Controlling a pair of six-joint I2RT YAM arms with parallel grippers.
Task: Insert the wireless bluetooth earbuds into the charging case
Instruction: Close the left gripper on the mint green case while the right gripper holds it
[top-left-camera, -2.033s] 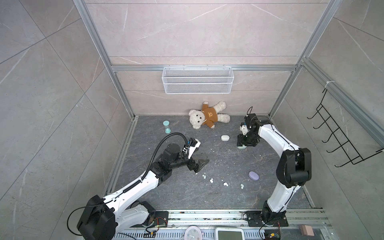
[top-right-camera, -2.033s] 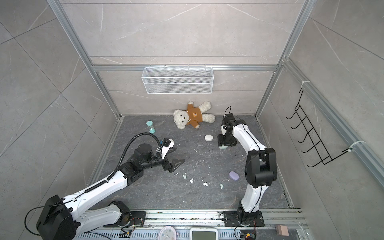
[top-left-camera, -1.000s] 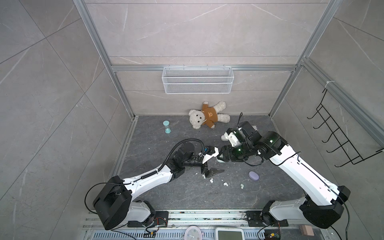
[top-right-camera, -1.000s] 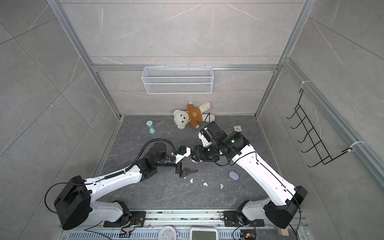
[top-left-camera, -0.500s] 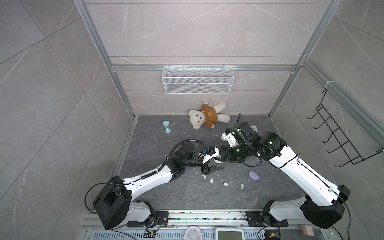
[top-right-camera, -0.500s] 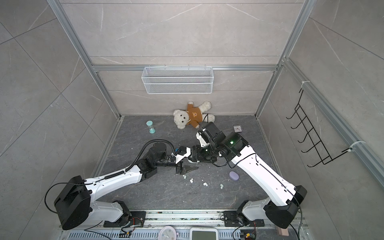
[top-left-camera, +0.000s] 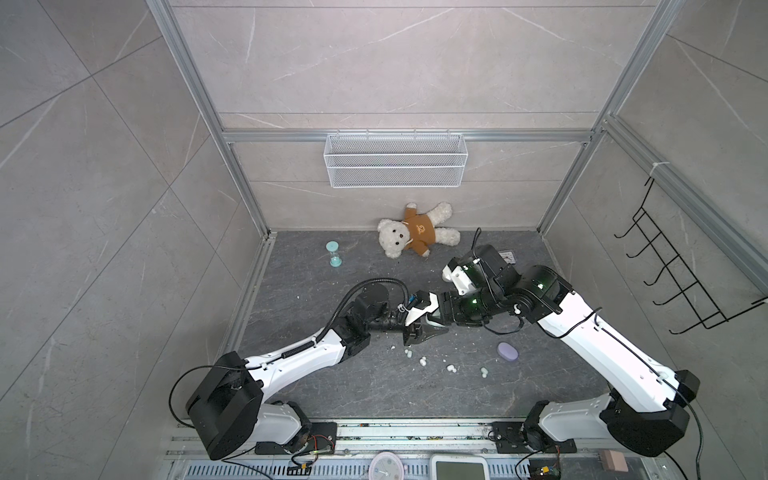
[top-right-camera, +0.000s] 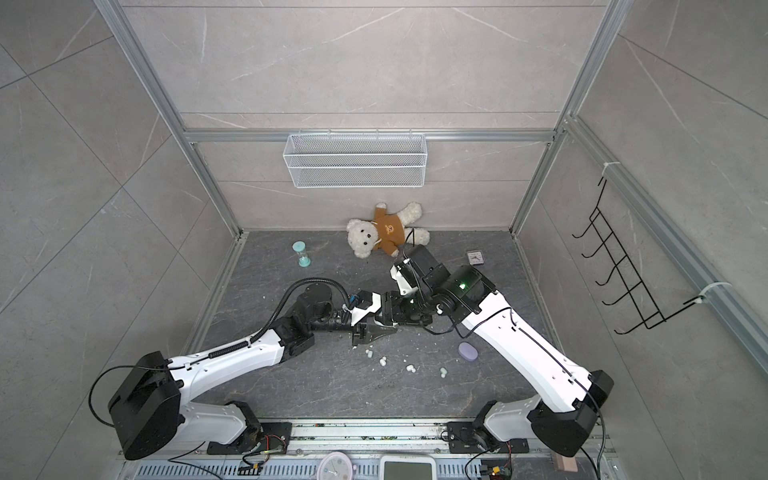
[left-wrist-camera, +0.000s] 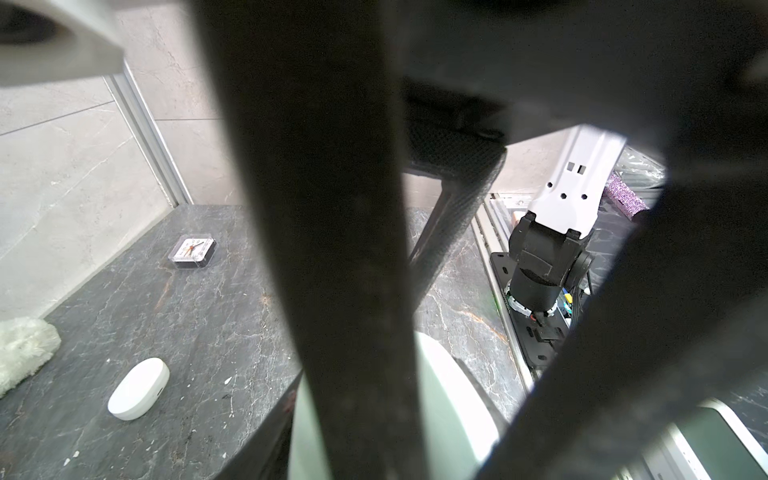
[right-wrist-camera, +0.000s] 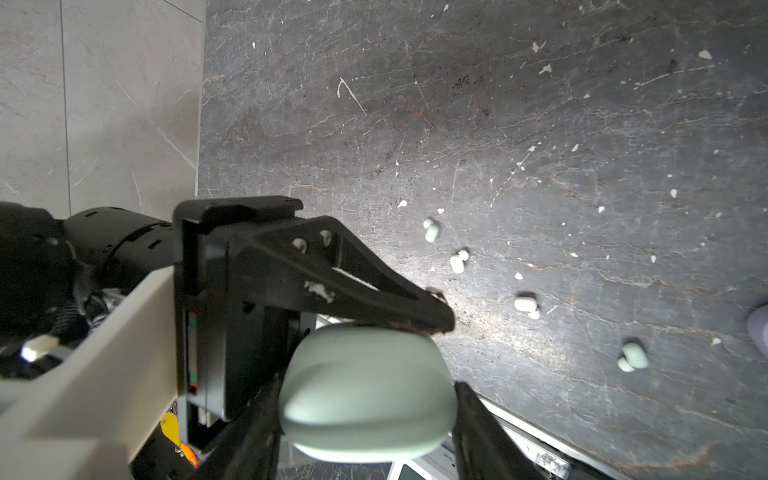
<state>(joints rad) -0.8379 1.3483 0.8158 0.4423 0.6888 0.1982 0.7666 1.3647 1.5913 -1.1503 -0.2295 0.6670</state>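
Observation:
A mint green charging case (right-wrist-camera: 365, 395), lid closed, hangs above the middle of the floor. My right gripper (right-wrist-camera: 368, 419) is shut on it, one finger on each side. My left gripper (top-left-camera: 430, 328) meets it from the left and is closed on the same case (left-wrist-camera: 449, 395); one of its fingers (right-wrist-camera: 374, 291) lies on the case's upper edge. Several earbuds lie loose on the floor just in front: a mint bud (right-wrist-camera: 431, 232), two white buds (right-wrist-camera: 457, 262) (right-wrist-camera: 525, 305) and another mint bud (right-wrist-camera: 633, 357), also seen from above (top-left-camera: 450, 368).
A lilac case (top-left-camera: 508, 351) lies right of the buds and a white case (left-wrist-camera: 139, 388) lies behind the grippers. At the back are a teddy bear (top-left-camera: 415, 235), a teal hourglass (top-left-camera: 333, 253) and a small clock (top-left-camera: 508, 257). White crumbs dot the floor.
The left gripper's jaws have closed in onto the mint case that the right gripper holds. Both arms have stayed nearly still over the last second.

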